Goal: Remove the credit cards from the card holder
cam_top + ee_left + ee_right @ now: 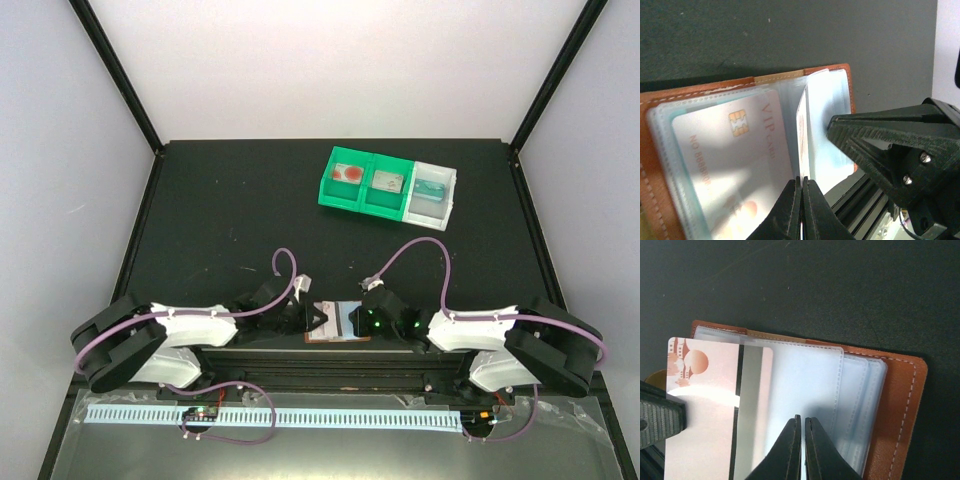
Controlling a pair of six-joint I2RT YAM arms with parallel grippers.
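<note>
The top camera sits high above the card holder (335, 322), on its near side, and looks steeply down, so the holder appears small and far off. Each wrist camera hangs close over the card holder (left from its left side (650, 150), right from its right (900, 405)), looking down and forward. All three views share the open holder.

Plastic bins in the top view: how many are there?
3, touching in one row on the far side, a little right of centre: a left green plastic bin, a middle green plastic bin, a right white plastic bin. None appears hidden.
</note>
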